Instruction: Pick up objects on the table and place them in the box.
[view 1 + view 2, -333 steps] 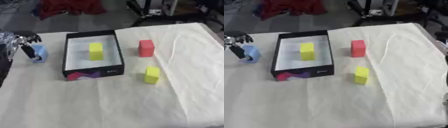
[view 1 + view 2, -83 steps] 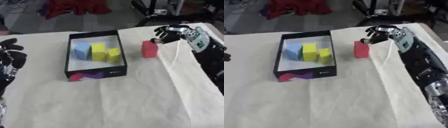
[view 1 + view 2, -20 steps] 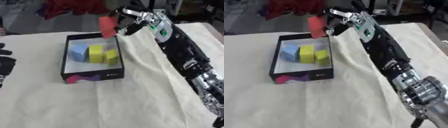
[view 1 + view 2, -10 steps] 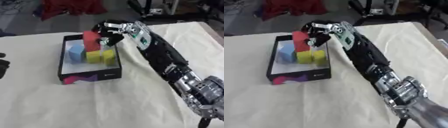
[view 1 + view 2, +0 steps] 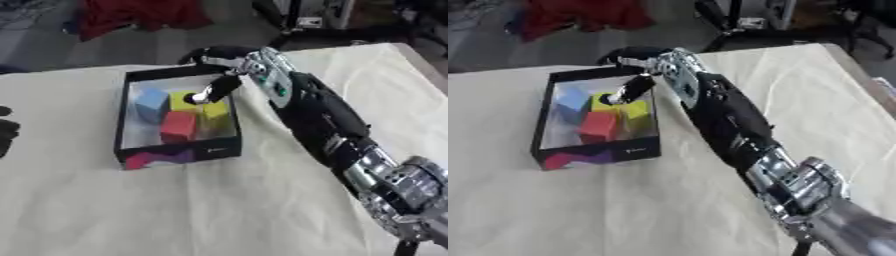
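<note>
Now the right hand hangs above the box, fingers relaxed, holding nothing; the red block inside looks light, rigid, best gripped on opposite flat sides.

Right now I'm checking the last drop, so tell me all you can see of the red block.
The red block is a plain, matte cuboid lying inside the box, toward its near half. It sits just in front of the yellow blocks and near the blue block. The right hand is above the box, not holding it.
</note>
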Tool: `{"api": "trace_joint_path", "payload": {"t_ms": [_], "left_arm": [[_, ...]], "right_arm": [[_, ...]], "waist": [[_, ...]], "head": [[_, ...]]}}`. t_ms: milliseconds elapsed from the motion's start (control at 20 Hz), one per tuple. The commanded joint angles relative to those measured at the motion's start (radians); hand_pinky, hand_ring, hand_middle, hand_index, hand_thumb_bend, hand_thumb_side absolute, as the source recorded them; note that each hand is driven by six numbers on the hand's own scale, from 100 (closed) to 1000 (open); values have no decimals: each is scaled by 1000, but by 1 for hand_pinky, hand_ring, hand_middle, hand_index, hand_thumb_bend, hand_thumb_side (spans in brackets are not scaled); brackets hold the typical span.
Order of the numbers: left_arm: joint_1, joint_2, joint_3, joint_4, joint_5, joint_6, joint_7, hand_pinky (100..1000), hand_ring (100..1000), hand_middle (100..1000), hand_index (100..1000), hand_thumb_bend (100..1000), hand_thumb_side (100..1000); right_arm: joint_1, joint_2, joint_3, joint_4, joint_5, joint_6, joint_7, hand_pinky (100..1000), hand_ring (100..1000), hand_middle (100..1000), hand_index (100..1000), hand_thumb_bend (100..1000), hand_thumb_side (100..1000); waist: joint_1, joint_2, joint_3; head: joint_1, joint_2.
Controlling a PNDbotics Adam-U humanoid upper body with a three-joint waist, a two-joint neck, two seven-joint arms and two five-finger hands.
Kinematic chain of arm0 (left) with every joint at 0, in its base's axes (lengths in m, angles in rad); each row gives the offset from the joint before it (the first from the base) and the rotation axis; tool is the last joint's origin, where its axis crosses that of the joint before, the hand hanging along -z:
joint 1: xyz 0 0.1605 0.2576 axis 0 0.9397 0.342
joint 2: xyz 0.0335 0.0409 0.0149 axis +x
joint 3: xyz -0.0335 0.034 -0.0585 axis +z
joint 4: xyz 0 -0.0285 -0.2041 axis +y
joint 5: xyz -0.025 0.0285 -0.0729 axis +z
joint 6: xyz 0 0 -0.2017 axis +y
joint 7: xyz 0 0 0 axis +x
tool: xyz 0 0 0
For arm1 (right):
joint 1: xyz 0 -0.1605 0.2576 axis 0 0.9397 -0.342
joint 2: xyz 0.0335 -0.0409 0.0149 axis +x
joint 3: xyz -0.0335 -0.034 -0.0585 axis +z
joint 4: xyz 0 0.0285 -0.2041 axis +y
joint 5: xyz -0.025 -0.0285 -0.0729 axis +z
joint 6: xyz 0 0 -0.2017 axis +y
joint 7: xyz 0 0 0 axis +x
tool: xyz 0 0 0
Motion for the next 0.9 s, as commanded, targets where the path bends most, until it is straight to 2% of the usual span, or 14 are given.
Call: {"api": "trace_joint_path", "payload": {"t_ms": [50, 150, 300, 400, 500, 650, 800, 900], "left_arm": [[-3, 13, 9, -16, 5, -1, 5, 602, 568, 600, 806, 875, 652], [0, 16, 11, -14, 2, -1, 7, 602, 568, 600, 806, 875, 653], [7, 23, 18, -14, -1, -1, 14, 601, 567, 600, 805, 875, 652], [12, 26, 21, -13, -3, 0, 18, 601, 567, 600, 805, 874, 652], [16, 26, 22, -12, -3, -1, 22, 601, 567, 600, 805, 872, 652], [21, 29, 24, -10, -2, -4, 29, 599, 567, 598, 804, 871, 651], [24, 31, 26, -9, 0, -5, 42, 598, 567, 598, 802, 870, 650], [26, 31, 26, -8, -1, -6, 50, 596, 566, 598, 801, 869, 650]], "right_arm": [[-12, -58, -11, -79, -78, 20, -50, 877, 858, 934, 984, 291, 565], [3, -102, -10, -142, -158, 44, -80, 873, 851, 919, 981, 242, 543], [46, -193, -16, -274, -293, 89, -130, 856, 804, 846, 962, 100, 455], [91, -261, -35, -371, -395, 143, -187, 847, 781, 811, 951, 100, 423], [164, -338, -60, -486, -482, 202, -265, 840, 768, 788, 943, 100, 426], [303, -425, -103, -659, -628, 261, -360, 834, 760, 772, 936, 100, 434], [444, -462, -149, -807, -719, 295, -425, 832, 759, 770, 937, 100, 449], [544, -450, -183, -889, -755, 299, -458, 831, 759, 769, 938, 100, 467]], "waist": [[-11, -7, -10], [-16, -9, -23], [-24, -11, -44], [-30, -12, -59], [-37, -12, -72], [-45, -11, -89], [-48, -6, -106], [-51, -4, -120]], "head": [[16, -2], [30, -2], [57, -2], [74, -2], [96, -2], [129, -2], [151, -2], [160, -2]]}}
